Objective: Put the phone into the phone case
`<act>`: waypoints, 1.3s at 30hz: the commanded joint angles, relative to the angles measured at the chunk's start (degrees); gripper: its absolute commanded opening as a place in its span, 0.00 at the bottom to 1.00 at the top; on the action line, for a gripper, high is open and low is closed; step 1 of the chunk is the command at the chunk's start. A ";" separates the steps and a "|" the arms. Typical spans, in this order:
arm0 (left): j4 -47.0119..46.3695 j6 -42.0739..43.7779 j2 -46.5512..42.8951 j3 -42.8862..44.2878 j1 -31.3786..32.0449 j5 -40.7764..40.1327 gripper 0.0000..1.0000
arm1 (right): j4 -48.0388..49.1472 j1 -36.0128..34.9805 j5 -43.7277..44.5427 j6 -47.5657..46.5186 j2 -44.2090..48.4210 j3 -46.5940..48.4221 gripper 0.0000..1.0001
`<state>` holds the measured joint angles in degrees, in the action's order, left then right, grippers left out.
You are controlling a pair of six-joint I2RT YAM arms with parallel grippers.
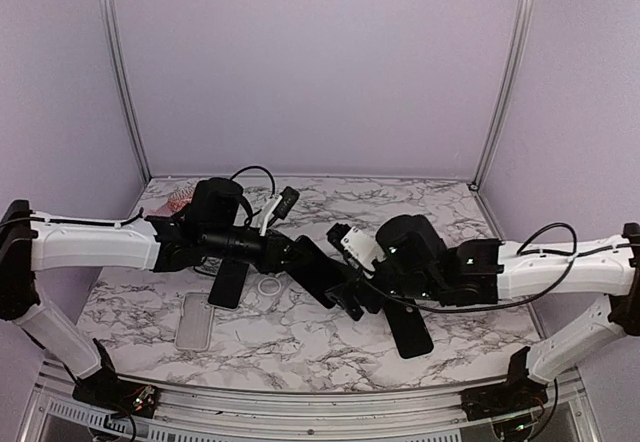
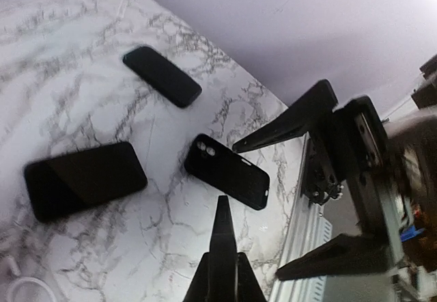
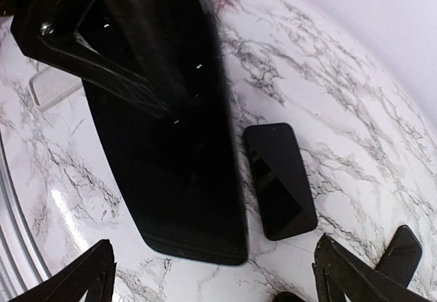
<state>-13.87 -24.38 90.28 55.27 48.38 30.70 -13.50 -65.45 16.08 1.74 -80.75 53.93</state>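
Your right gripper [image 3: 212, 264]: fingers spread wide. Left gripper [image 3: 140, 76] clamps big black phone [image 3: 177, 172] above marble table [image 3: 341, 90]. Smaller phone [image 3: 280, 189] flat just beside it. Clear case [image 3: 49, 87] partly hidden behind.

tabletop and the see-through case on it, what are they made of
Tabletop: white with grey veins and a glossy sheen; marble or a marble-print laminate, cannot tell which. See-through case: pale, translucent plastic by the look; hard or soft is unclear.
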 commanded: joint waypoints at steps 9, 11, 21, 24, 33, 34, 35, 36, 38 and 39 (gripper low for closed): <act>-0.02 71.57 -19.83 -1.87 15.33 -45.29 0.00 | -14.14 24.46 -13.03 28.15 11.22 -1.26 0.78; -1.80 81.92 -19.01 -2.13 18.75 -55.52 0.00 | -19.42 23.71 -11.82 30.53 7.68 -0.98 0.75; -53.35 132.57 -12.25 -15.26 26.57 -74.79 0.00 | -26.01 14.10 -7.34 34.98 -1.60 -0.32 0.71; -66.24 141.75 -6.83 -16.07 26.94 -73.69 0.00 | -27.60 11.46 -7.56 37.10 -4.57 -0.56 0.72; -66.64 134.81 -6.33 -14.67 27.58 -77.11 0.00 | -25.73 8.91 -9.87 40.81 -11.44 -1.72 0.51; -65.99 132.91 -6.83 -14.80 27.64 -77.83 0.00 | -25.52 8.63 -10.30 41.32 -11.91 -1.68 0.45; -65.46 131.12 -7.27 -14.96 27.70 -78.61 0.00 | -25.30 8.26 -10.64 41.96 -12.16 -1.49 0.40; -65.21 129.60 -7.66 -15.27 27.85 -79.44 0.00 | -25.19 7.81 -10.91 42.75 -12.40 -1.21 0.37; -64.75 126.99 -8.31 -15.80 28.24 -81.46 0.00 | -25.21 6.87 -11.43 44.09 -12.89 -0.07 0.28; -64.57 125.60 -8.69 -16.00 28.42 -82.62 0.00 | -25.29 6.50 -11.56 44.91 -13.20 0.51 0.19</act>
<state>-74.02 107.48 84.82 39.03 75.92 -46.98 -39.33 -56.95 6.52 42.74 -92.40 52.01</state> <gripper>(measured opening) 0.057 0.297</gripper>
